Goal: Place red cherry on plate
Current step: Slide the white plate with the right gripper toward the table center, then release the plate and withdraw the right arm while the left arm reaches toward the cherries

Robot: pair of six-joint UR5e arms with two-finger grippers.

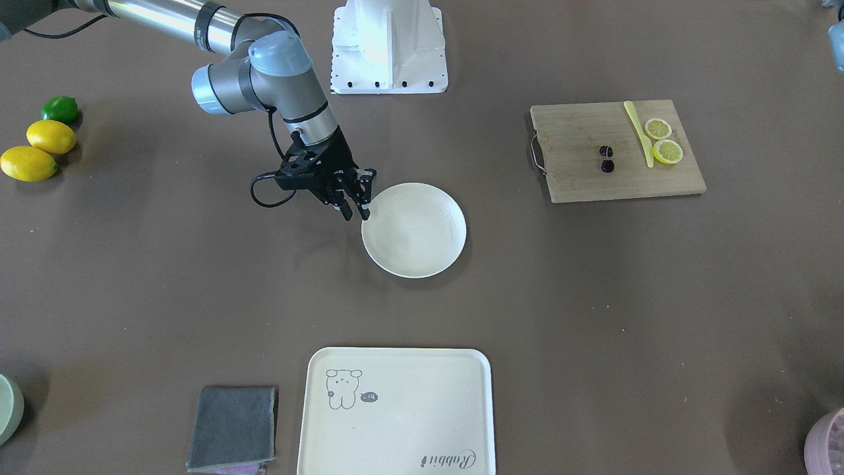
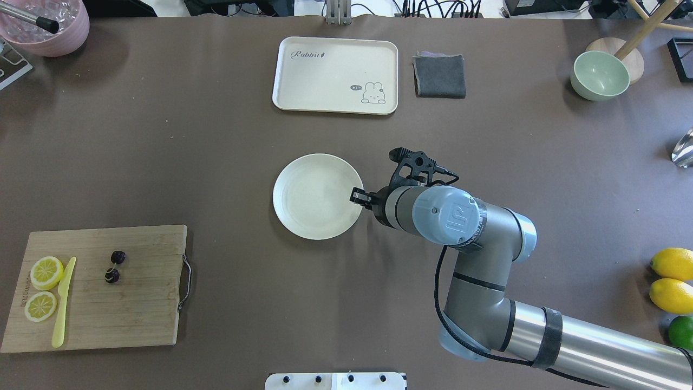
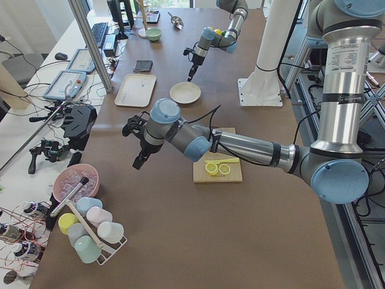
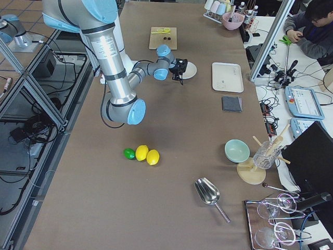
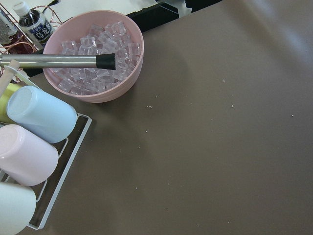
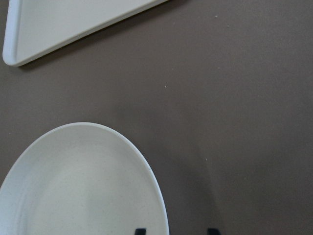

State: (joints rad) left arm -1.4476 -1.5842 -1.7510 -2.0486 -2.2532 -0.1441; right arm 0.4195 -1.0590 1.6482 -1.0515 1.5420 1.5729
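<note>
The red cherry (image 2: 115, 266), two tiny dark fruits, lies on the wooden cutting board (image 2: 141, 303) at the left of the overhead view, also on the board as the cherry (image 1: 606, 159) in the front view. The round cream plate (image 2: 303, 216) sits mid-table. My right gripper (image 1: 354, 211) hangs at the plate's right rim, open; in the right wrist view the plate's rim (image 6: 146, 176) runs between the two fingertips. My left gripper (image 3: 139, 161) hovers over bare table near the pink ice bowl, far from the cherry. It shows only in the left side view, so I cannot tell its state.
Two lemon slices (image 2: 43, 287) and a yellow knife (image 2: 63, 303) share the board. A rabbit tray (image 2: 335, 75), grey cloth (image 2: 439, 76) and green bowl (image 2: 599, 75) stand at the far side. Lemons and a lime (image 2: 677, 335) lie at the right edge. A pink ice bowl (image 5: 93, 54) is beside a cup rack.
</note>
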